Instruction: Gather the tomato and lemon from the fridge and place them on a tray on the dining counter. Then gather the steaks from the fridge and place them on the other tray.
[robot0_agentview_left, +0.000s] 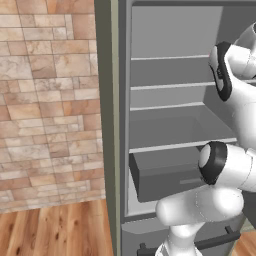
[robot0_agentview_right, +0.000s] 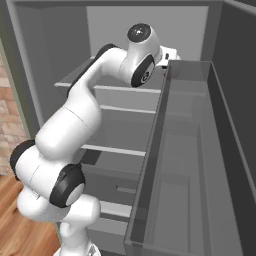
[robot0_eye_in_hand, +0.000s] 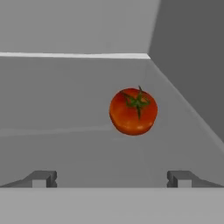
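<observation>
While reaching into fridge (robot0_agentview_left: 170, 125): step one, tomato pickup
Hand (robot0_eye_in_hand: 111, 178): wide open, holds nothing
Tomato (robot0_eye_in_hand: 133, 111): on fridge shelf, ahead of fingertips, slightly right
Next: advance, close on it

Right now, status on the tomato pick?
Gripper inside the fridge, jaws wide open, holding nothing. Tomato ahead on the grey shelf, slightly right of centre, untouched. Nothing between the jaws and it.
</observation>
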